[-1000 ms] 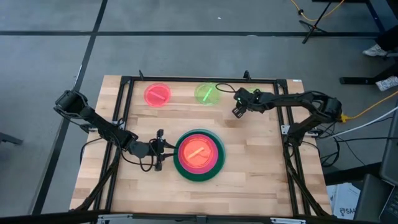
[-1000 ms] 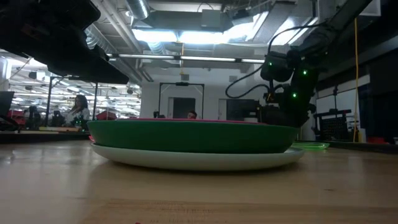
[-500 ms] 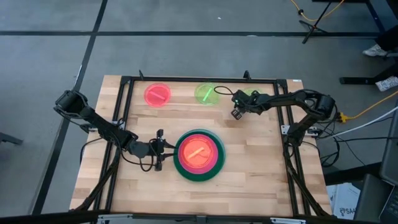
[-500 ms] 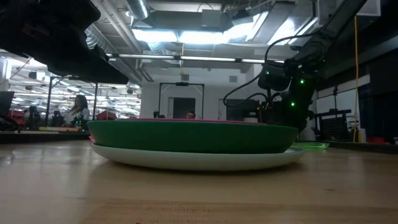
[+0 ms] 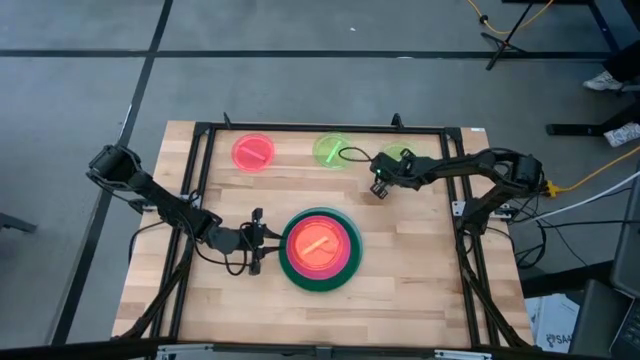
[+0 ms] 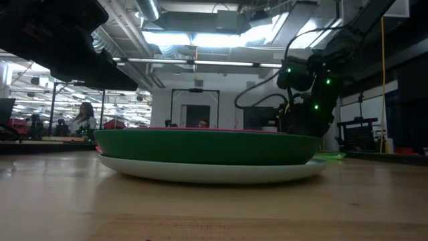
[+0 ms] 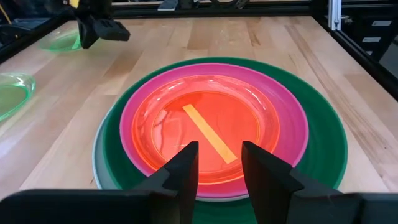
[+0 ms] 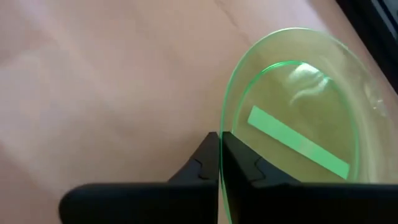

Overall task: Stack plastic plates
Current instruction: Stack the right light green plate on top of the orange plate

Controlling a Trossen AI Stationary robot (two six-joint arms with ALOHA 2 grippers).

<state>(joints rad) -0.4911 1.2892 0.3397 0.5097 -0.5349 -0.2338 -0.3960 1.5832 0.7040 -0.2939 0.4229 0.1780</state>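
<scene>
From above I'm getting even, soft light on the table [image 5: 400, 250], with only faint shadows under the arms. At table height the ceiling lights [image 6: 200, 37] at 12 o'clock blow out white, leaving the arms as dark silhouettes and the near tabletop blurred. On my right wrist feed the lime green plate [image 8: 298, 118] shows white glare at 2 o'clock, and the wood looks washed pink.

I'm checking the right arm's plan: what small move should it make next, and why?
Probably lift a little: the right gripper looks shut on the lime plate's rim, while the stack lies apart, by the left gripper.
</scene>
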